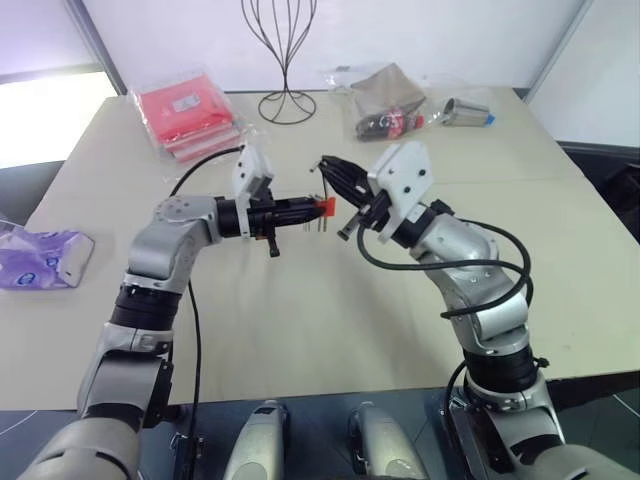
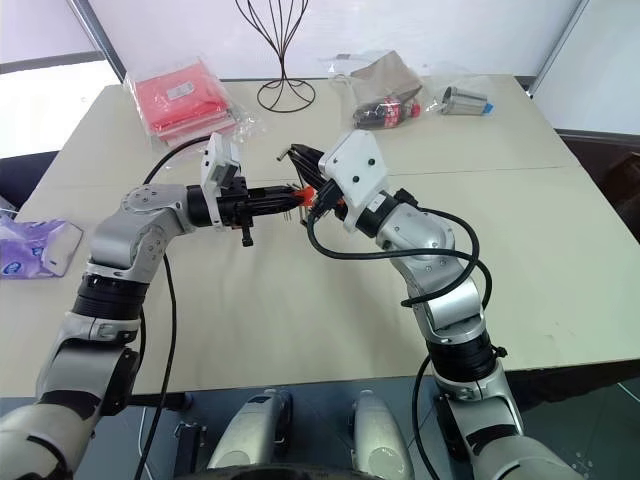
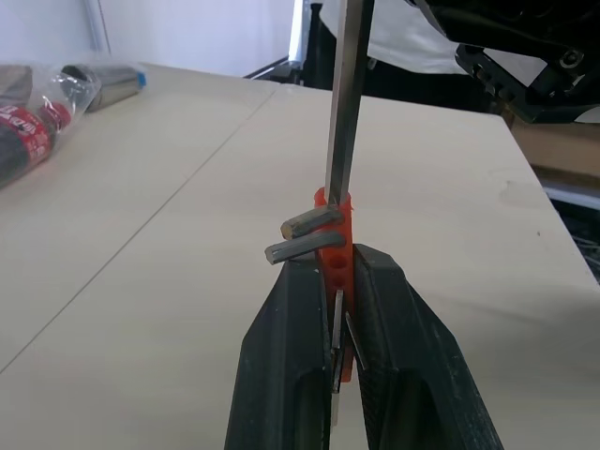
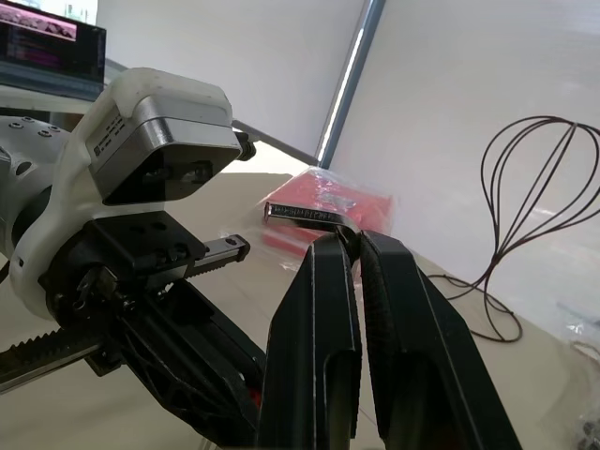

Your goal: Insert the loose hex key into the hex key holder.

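Hex key holder [image 3: 336, 246]: 1, clamped in left pincer [image 3: 337, 375] | loose hex key [image 4: 305, 215]: 1, gripped by right pincer [image 4: 358, 248]

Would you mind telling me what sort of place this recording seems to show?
Probably a lab or test room rather than a workshop: a plain beige table against bare white walls, holding scattered props such as red packets in clear plastic, a black wire stand and a purple tissue pack.
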Controlling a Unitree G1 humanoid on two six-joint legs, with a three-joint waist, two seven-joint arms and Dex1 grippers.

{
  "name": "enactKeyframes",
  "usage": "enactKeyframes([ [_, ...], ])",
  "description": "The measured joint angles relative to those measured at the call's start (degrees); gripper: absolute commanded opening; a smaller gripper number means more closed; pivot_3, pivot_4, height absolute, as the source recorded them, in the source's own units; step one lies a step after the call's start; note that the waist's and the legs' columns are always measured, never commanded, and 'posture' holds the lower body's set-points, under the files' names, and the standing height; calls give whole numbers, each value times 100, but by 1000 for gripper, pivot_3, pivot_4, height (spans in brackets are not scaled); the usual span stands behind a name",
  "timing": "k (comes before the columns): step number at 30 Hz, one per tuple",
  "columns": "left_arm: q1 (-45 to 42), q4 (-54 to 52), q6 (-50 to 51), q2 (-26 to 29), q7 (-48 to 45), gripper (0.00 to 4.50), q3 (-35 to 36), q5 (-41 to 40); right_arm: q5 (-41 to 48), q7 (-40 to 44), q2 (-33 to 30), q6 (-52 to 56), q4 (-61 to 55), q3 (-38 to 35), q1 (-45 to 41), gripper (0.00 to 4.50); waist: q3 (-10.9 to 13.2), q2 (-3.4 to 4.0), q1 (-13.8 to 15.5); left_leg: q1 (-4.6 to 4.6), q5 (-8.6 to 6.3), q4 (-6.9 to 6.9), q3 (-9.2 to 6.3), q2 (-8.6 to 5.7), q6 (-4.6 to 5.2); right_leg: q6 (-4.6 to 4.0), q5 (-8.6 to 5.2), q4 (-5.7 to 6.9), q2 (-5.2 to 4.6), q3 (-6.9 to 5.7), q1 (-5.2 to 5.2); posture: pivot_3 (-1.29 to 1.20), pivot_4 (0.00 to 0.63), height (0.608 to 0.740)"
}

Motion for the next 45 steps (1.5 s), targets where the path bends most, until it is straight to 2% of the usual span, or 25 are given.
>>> enactKeyframes([
  [44,0,-16,95,-45,107,0,7,-13,102,-41,-155,50,-4,-36,226,82,0,0,2,0,0,0,-1,0,0,0,0,0,0,0,0,0,150,740],
  [45,0,-16,122,-45,115,0,7,-13,119,-48,-155,68,-5,-44,245,376,0,0,2,0,0,0,0,0,0,0,0,0,0,0,0,0,150,740],
])
